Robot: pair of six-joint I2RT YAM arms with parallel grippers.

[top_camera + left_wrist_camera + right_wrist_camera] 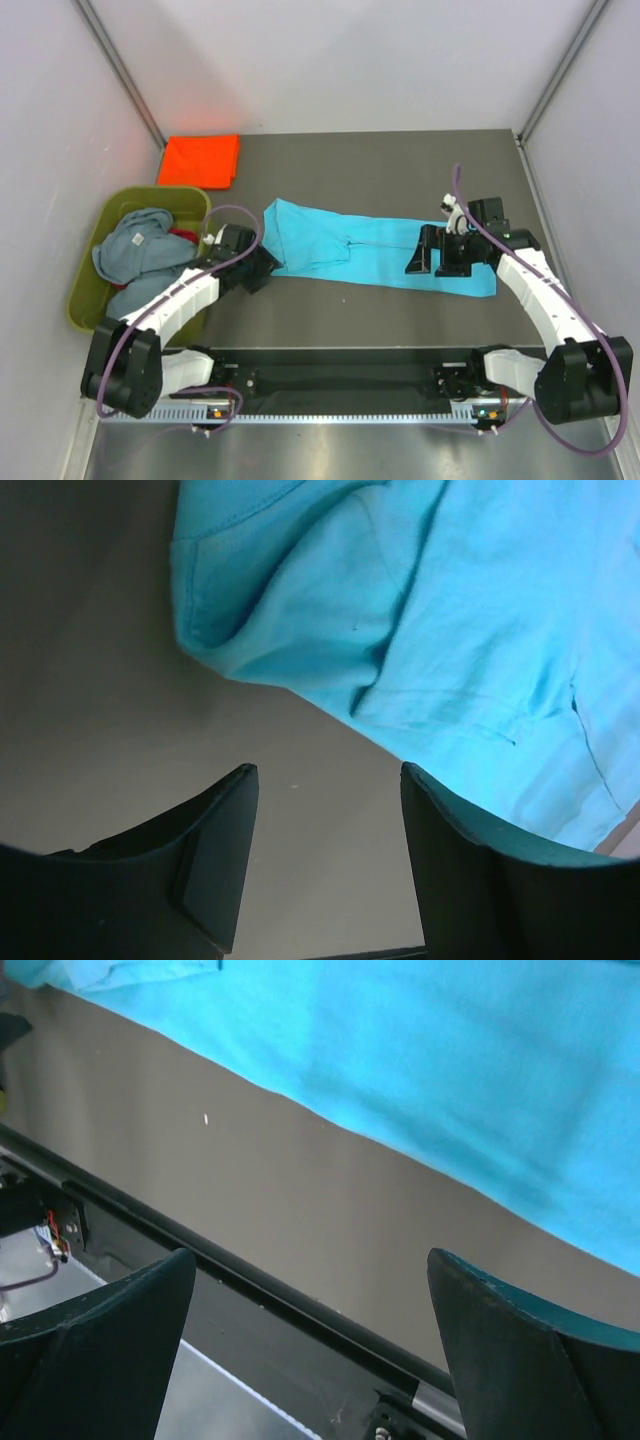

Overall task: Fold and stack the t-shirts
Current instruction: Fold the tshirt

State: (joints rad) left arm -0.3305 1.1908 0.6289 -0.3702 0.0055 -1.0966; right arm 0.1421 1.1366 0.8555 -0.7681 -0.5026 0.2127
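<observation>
A: From above, the turquoise shirt [350,245] lay as a long strip right of the tub [85,285].
B: Our left wrist showed the left gripper [325,775] parted and empty at the strip's tub-side end.
A: Our right wrist showed the right gripper [310,1260] gaping empty too, at the end farthest from the tub.
B: Pinching only one layer could pull our fold apart.

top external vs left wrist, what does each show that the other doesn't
Only top external: the folded orange-red shirt at the far left, the olive-green tub holding the grey-blue shirt, and the right hand over the turquoise shirt's right end. Only left wrist: the left hand's open fingers close up, bare table between them, plus seams and folds at the shirt's left end. Both: the turquoise shirt lying on the dark table.
</observation>
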